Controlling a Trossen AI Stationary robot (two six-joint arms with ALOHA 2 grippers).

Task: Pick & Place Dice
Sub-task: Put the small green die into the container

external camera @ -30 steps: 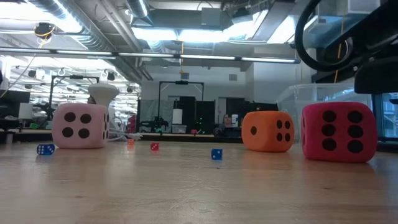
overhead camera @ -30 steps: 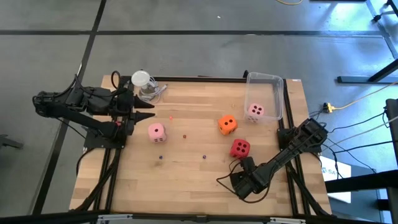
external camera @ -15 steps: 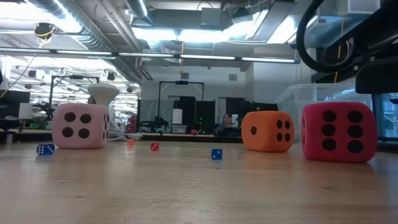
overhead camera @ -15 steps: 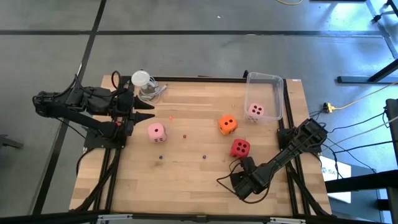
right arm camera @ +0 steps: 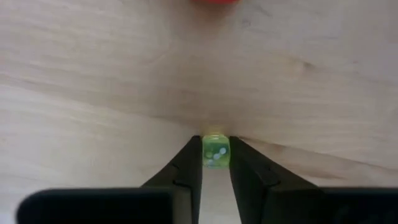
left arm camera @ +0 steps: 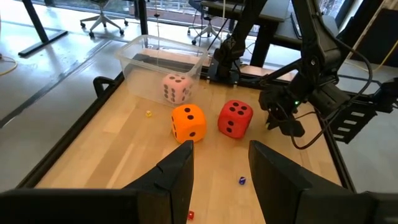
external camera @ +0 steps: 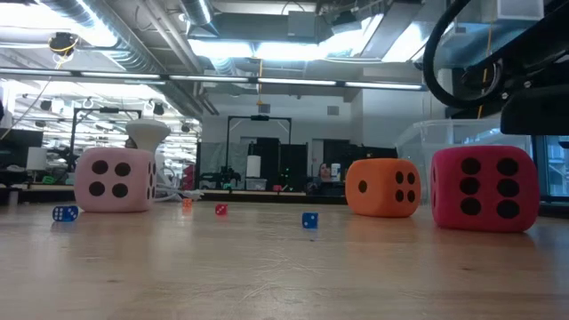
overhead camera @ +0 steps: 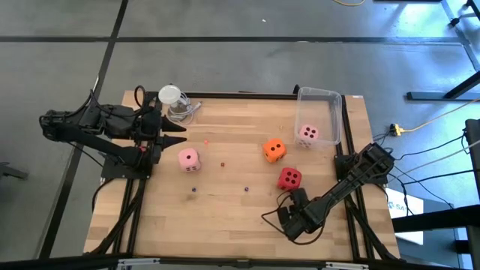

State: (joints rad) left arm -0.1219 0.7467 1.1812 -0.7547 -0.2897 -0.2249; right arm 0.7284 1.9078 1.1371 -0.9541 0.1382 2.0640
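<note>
Clear bin (overhead camera: 319, 112) holds one pink die (overhead camera: 308, 134). Right wrist view alone shows right gripper (right arm camera: 216, 163) pinching a tiny green die (right arm camera: 216, 151); left gripper (left arm camera: 219, 160) parted, empty.

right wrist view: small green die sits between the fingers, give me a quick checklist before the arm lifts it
1. Small green die centred between the right gripper fingers: ok.
2. Both fingers touching the die's sides: ok.
3. Grip firm enough to lift: cannot tell.
4. Red die apart from the right gripper: ok.
5. Clear bin open on top, one pink die inside: ok.
6. Left gripper away, at the table's left edge: ok.
</note>
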